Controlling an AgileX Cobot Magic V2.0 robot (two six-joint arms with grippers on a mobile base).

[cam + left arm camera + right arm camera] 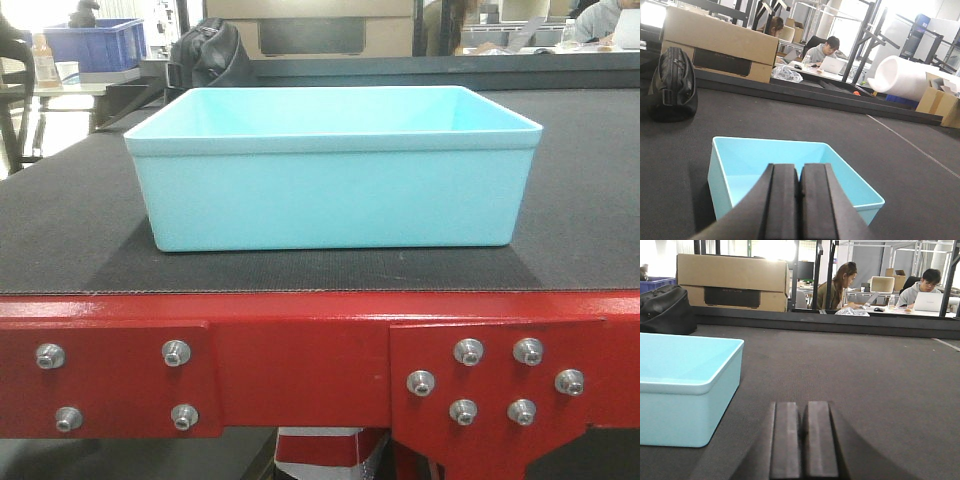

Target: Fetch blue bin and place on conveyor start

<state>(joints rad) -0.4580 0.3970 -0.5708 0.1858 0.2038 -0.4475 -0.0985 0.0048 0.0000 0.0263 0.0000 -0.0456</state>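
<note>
A glossy red metal frame (300,360) studded with silver hex bolts (176,352) filled the bottom of the front-facing view, and directly above it the blue bin (335,190) sat upright and empty on the black textured belt of the conveyor start (80,230), close behind the belt's front edge at mid-frame. Neither arm touched it. At the bottom centre of the left wrist view, the left gripper (800,200) showed its two dark pads pressed together with nothing between them, poised above the near wall of the bin and apart from it. At the bottom centre of the right wrist view, the right gripper (804,440) was likewise clenched on nothing, low over bare belt, with the bin at the left edge of that frame, beside it and clear of it.

Judged from that layout, the fetch and the placement looked complete; at most, pulling the arms back remained.

Beyond the bin, a black bag (672,85) rested at the belt's far side in the upper left, beside a cardboard box (732,282). Farther back, people worked at laptops at a desk (900,310), and a dark blue crate (95,45) stood in the upper left corner of the front view.
</note>
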